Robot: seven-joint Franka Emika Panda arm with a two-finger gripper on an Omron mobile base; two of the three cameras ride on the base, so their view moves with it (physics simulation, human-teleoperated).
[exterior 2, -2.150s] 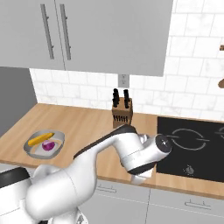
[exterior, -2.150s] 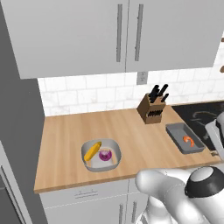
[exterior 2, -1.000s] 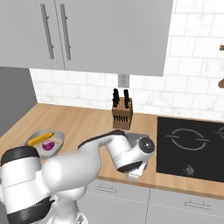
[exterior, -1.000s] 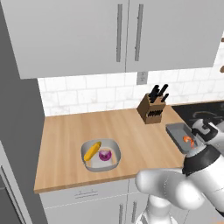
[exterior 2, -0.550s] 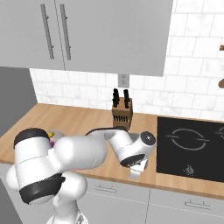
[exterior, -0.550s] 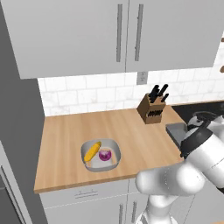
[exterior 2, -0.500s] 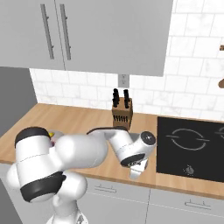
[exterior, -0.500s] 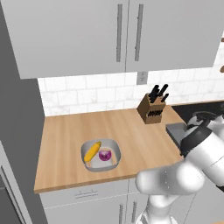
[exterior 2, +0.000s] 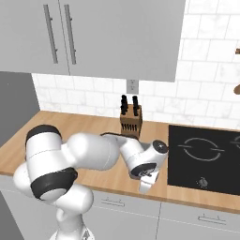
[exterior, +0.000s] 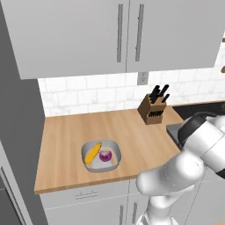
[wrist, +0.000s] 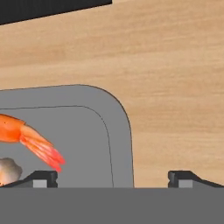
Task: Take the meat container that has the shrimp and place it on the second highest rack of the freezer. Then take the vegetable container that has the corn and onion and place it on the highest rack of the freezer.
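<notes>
We saw the gripper low over the wooden counter, jaws spread wide w/ nothing btwn them; one fingertip sat over the grey meat container, the other over bare wood just beside its rim. The shrimp lay inside that tray, cut off at the hand view's left edge, next to a pale lump we couldn't ID. From the left base view the arm's white elbow covered most of the tray, so only a corner showed. Nearby stood the knife block at the tiled wall, the black cooktop to its right. Well apart on the left sat the vegetable container w/ the corn and the onion touching or nearly so. Grey panel at far left was prob. the freezer, doors not visible.
</notes>
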